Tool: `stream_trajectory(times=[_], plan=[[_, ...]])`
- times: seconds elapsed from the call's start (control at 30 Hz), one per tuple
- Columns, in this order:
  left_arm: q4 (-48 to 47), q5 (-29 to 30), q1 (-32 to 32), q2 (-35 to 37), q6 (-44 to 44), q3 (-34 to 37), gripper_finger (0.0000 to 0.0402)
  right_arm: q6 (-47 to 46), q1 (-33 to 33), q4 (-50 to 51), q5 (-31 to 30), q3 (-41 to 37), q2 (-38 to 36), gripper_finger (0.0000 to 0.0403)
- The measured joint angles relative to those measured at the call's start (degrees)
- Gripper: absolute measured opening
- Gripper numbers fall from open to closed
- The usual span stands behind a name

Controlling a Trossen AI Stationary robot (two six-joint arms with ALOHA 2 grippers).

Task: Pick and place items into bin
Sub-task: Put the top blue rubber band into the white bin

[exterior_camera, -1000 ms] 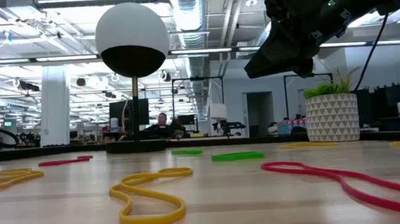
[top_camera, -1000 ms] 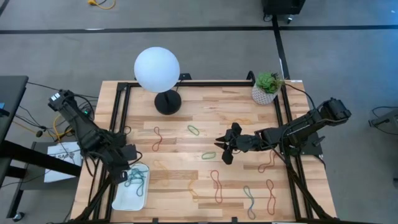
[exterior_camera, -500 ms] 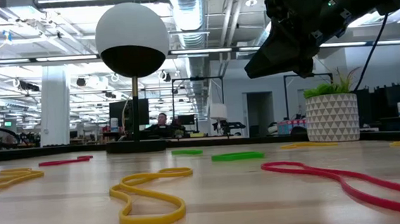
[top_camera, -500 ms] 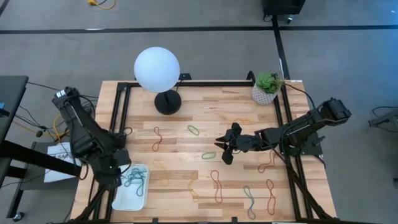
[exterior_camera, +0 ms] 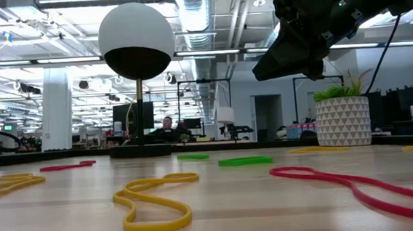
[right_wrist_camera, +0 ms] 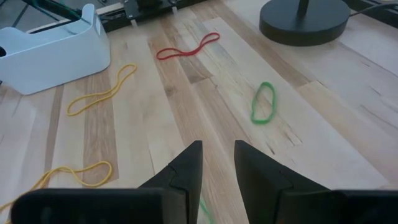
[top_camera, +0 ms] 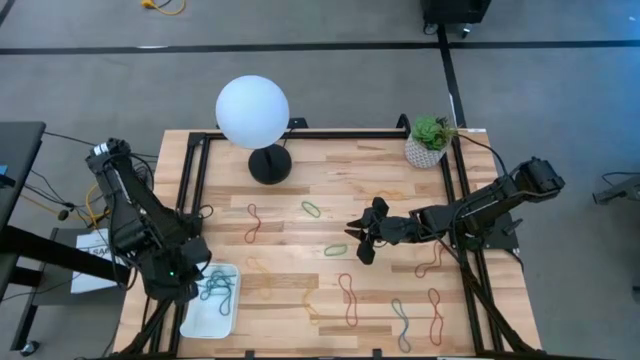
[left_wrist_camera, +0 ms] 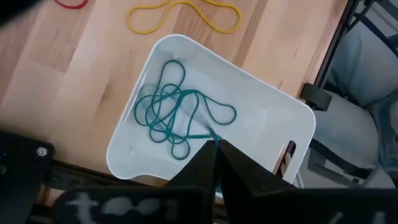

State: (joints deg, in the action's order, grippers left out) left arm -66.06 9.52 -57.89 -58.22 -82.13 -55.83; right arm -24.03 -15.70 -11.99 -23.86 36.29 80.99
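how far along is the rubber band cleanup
Early on. Done: a tangle of teal bands lies in the white bin. In hand: a teal band; the left tool is shut on it above the bin, the right tool hovers open near a green band. Left: about a dozen red, yellow, green bands on the table.

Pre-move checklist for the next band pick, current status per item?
1. Left hand shut, above the white tray: ok.
2. Teal bands lie inside the tray: ok.
3. Left hand has let go of those bands: not yet, one strand runs up to its tips.
4. Right hand open and holding nothing: ok.
5. Right hand hangs above the wood with a green band ahead of it: ok.
6. Lamp base stands apart from that band: ok.
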Motion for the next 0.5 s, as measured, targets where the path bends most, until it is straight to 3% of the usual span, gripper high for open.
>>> stream_trajectory(times=[0.27,0.5], plan=[[-0.02,0.64,0.0,0.0,0.21,0.0,0.0002,0.0,0.0,0.0,0.0,0.0,0.0,0.0087],[-0.21,4.54,0.0,0.0,3.08,0.0,0.0027,0.0,0.0,0.0,0.01,0.0,0.0,0.0087]])
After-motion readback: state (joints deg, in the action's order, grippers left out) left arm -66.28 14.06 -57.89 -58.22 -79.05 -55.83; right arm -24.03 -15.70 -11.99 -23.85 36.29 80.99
